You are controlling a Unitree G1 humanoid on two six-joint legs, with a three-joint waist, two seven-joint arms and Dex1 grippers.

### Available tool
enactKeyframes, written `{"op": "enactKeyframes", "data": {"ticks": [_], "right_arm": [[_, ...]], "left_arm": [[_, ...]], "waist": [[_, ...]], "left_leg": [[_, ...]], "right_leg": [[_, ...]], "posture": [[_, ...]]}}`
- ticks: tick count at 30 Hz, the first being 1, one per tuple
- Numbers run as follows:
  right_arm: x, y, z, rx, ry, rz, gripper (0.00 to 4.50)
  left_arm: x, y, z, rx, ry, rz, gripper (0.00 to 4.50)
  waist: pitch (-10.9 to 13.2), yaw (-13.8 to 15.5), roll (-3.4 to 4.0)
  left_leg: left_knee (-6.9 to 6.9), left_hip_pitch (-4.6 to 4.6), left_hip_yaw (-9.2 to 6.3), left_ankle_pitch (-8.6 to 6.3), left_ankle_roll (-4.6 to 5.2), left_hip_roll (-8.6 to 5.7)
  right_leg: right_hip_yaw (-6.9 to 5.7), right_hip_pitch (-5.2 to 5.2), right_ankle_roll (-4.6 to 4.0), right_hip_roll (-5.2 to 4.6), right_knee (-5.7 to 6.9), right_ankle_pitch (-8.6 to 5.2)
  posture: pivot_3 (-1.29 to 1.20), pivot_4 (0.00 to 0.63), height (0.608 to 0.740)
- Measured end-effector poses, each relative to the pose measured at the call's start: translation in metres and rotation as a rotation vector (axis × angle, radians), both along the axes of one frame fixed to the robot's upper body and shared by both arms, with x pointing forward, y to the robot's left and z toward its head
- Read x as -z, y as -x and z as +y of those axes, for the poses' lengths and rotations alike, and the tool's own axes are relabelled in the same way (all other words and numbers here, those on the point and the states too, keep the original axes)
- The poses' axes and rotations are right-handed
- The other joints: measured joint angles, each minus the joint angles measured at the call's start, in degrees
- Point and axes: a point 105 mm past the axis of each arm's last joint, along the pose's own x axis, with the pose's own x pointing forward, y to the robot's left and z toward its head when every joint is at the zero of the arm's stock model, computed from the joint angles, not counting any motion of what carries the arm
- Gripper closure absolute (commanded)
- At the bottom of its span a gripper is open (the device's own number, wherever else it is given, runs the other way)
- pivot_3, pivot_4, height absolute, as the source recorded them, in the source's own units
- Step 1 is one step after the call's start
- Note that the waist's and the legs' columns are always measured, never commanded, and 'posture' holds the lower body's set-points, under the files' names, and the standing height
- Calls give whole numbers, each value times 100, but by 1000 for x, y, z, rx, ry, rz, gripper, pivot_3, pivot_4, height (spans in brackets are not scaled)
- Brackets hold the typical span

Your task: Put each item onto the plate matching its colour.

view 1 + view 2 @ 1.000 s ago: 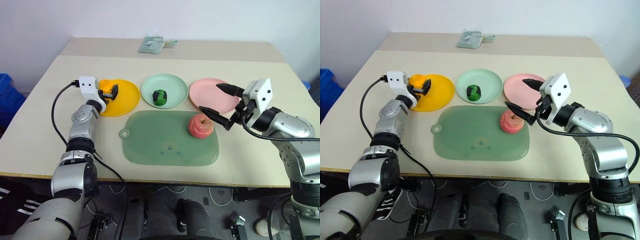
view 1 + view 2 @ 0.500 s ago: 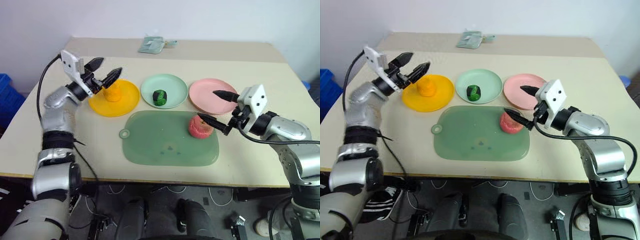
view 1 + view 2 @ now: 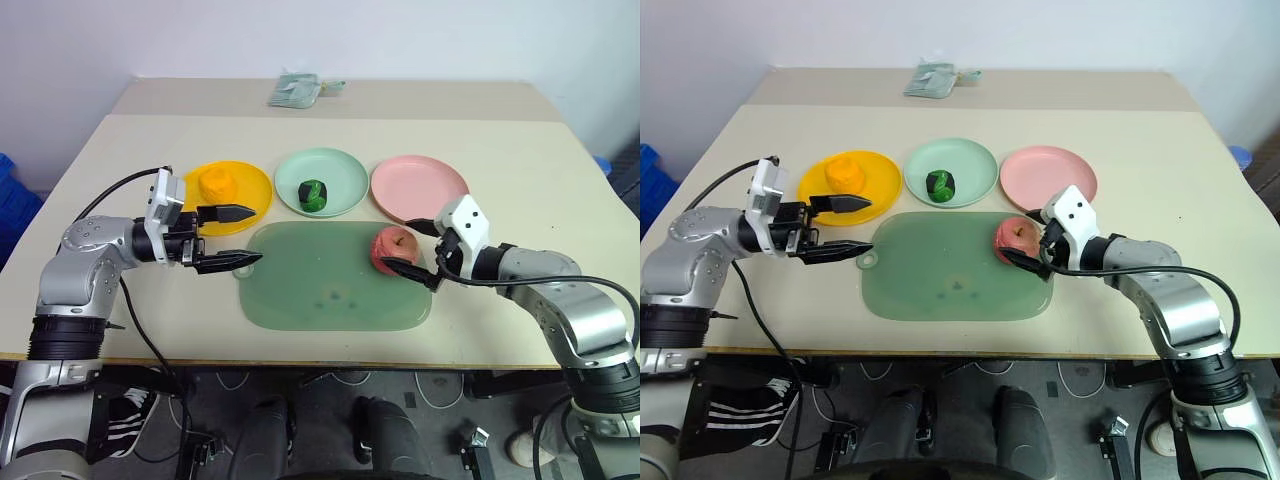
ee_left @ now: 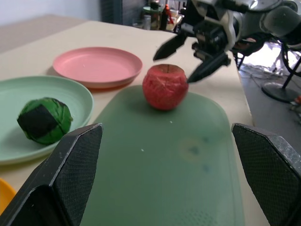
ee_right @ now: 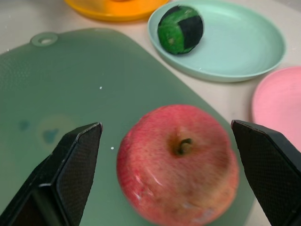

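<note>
**Apple on the mat, right gripper spread around it**

Apple [image 3: 393,248] sits upright on the green mat [image 3: 320,290], at the mat's corner nearest the pink plate [image 3: 420,188]. That plate lies just beyond the mat and is apart from the apple. The right gripper [image 3: 423,252] has come down since a second ago and now sits low at the mat's right edge, its black fingers [image 3: 408,272] spread wide on either side of the apple; contact cannot be told.

Beyond the mat's far edge, the mint plate [image 3: 322,181] holds the dark green fruit [image 3: 314,194], resting near the rim on the mat's side. Beyond the mat's far left corner, the yellow plate [image 3: 228,187] carries the orange fruit [image 3: 215,184].

The left gripper [image 3: 237,236] has drawn back from the yellow plate, where it was a second ago, and hovers level just off the mat's left end by the handle hole [image 3: 868,259], pointing across the mat toward the apple. Its fingers stand wide apart with nothing between them.

A small folded green packet [image 3: 295,90] lies well beyond the mat, at the table's [image 3: 520,160] far side.
</note>
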Motion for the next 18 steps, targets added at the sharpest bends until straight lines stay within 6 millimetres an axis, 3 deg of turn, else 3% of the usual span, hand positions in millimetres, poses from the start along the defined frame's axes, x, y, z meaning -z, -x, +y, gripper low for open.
{"op": "enactKeyframes", "data": {"ticks": [4,7,10,14,18], "right_arm": [[4,-5,-5,33,13,11,0],[5,-5,-3,21,7,16,758],[2,-3,0,-1,0,16,1807],[-4,-8,3,19,-41,-10,1807],[-43,-34,-1,113,-142,-141,1807]], "left_arm": [[1,-1,0,-12,3,1,20],[1,-1,0,-13,2,0,0],[0,0,-2,-10,0,-8,0],[-3,-7,-4,-56,29,-20,0],[-13,-27,-5,-152,57,-72,0]], "waist": [[0,-2,0],[0,-4,0],[0,-4,0],[0,-4,0],[1,-3,-2]], "left_leg": [[0,1,-3,0,0,1],[-1,1,-3,0,0,2],[-1,2,-3,0,0,2],[-1,1,-3,0,0,2],[0,1,-2,1,-2,0]], "right_leg": [[-1,-2,0,4,5,0],[-1,-3,0,4,6,0],[-1,-2,0,4,6,0],[-1,-3,1,4,6,0],[-1,-4,2,5,9,2]], "posture": [[0,150,740],[0,150,740],[0,150,740],[0,150,740],[0,150,740]]}}
